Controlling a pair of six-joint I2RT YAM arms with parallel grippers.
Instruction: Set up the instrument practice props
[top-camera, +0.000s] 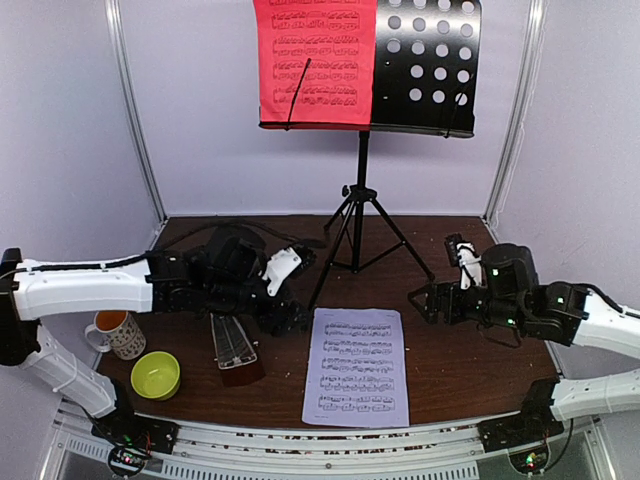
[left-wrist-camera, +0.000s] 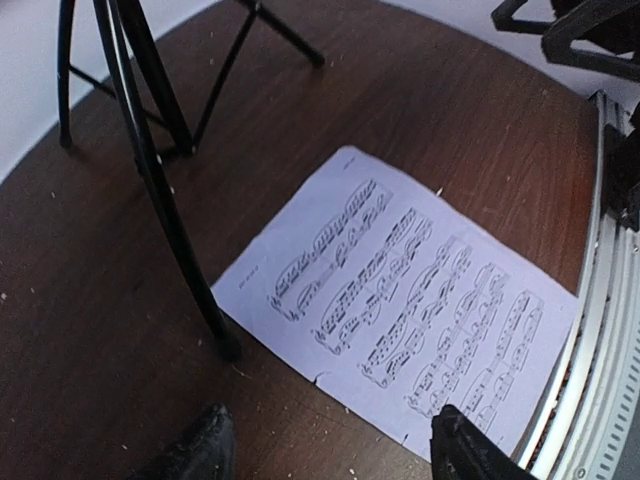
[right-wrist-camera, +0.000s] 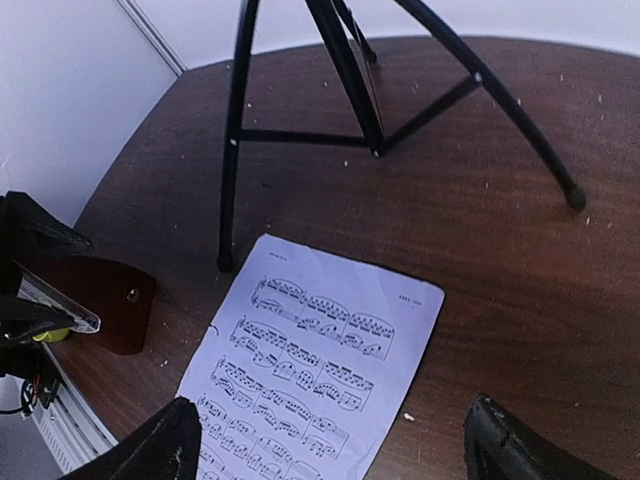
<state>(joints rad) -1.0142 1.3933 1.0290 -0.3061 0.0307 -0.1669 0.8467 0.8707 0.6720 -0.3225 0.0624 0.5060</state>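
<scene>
Patterned mug (top-camera: 118, 333) has an orange-brown inside. Yellow-green bowl (top-camera: 156, 375) sits just beside it at the left front of the counter (top-camera: 470, 370). Both sheets carry printed staves; no title is legible. Red sheet (top-camera: 315, 60) stands on the left half of the black perforated music stand (top-camera: 420, 60). White sheet (top-camera: 355, 365) lies flat before the tripod. Metronome (top-camera: 235, 350), dark wood with clear cover, sits between bowl and white sheet. Left tool (left-wrist-camera: 330, 460) and right tool (right-wrist-camera: 330, 450) are both released, fingers apart.

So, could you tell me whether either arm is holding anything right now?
No, nothing is held: the left fingers and the right fingers are open with nothing between them.
</scene>
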